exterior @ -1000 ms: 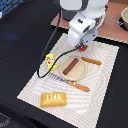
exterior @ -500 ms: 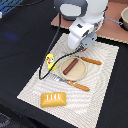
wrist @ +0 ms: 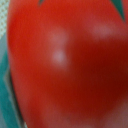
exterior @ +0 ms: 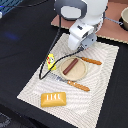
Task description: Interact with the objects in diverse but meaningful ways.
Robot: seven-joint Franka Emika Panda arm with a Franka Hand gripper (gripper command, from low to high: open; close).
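Observation:
A red tomato (wrist: 65, 65) fills the wrist view, blurred and very close to the camera; it does not show in the exterior view. My gripper (exterior: 80, 48) is down around the tomato, beyond the round tan plate (exterior: 84, 75), its fingers hidden under the white hand. On the plate lies a dark brown sausage (exterior: 70, 66). A yellow block with red marks (exterior: 50, 60) stands off the plate toward the exterior view's left. The orange-yellow scored bread loaf (exterior: 54, 99) lies at the mat's near edge.
A pale placemat (exterior: 102, 95) covers a dark table. Orange-handled cutlery lies beside the plate: one piece (exterior: 92, 61) on the far side and another (exterior: 79, 86) on the near side. A grey pot (exterior: 124, 17) sits on a brown board (exterior: 112, 27) at the back.
The arm has sunk toward the plate. The toy foods on the mat have not moved.

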